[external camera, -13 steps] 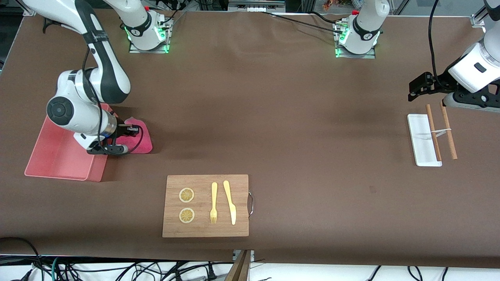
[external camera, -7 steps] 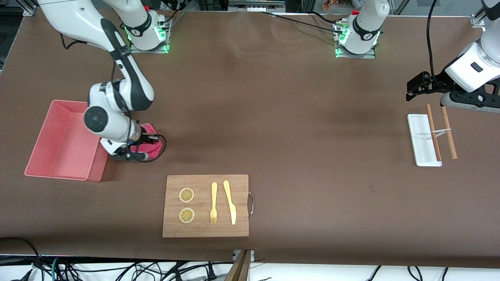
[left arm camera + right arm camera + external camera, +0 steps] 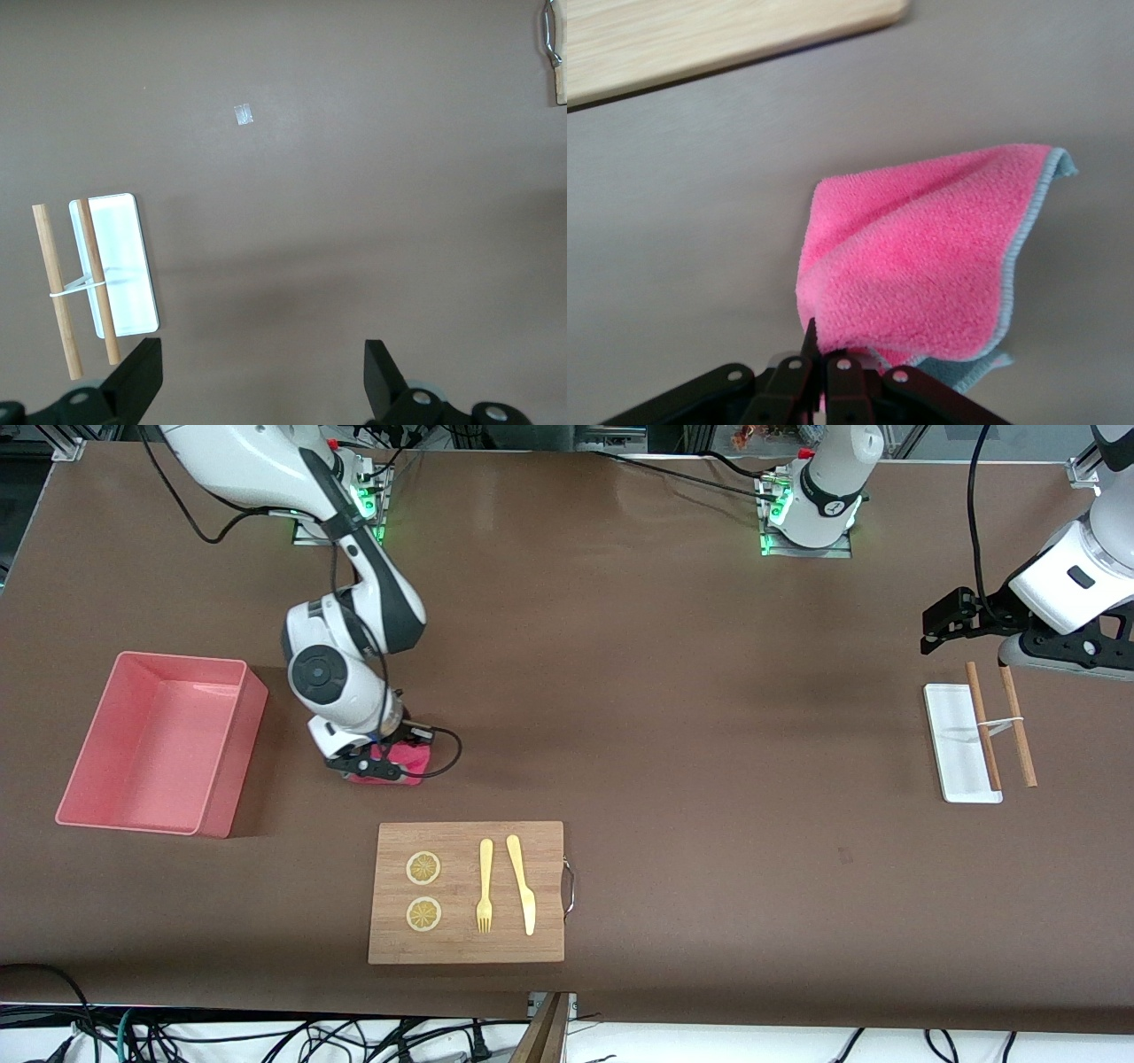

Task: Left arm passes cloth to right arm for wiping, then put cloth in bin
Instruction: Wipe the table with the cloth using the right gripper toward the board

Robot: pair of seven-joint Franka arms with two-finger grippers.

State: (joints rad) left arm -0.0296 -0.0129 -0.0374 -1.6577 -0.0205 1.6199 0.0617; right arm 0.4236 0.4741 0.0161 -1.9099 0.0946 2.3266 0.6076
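as right pincer [image 3: 819, 354] pinches cloth [image 3: 921, 266], free corner trailing away

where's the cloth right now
In the front view the cloth is pinched in the right gripper low on the table, between the bin and the cutting board, farther from the camera than the board.

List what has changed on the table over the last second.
The right gripper, shut on the crimson-pink fluffy cloth, dragged it along the brown table away from the salmon-pink plastic bin, toward the left arm's end. The left gripper waits open above the flat white tray; the bamboo cutting board stayed put.
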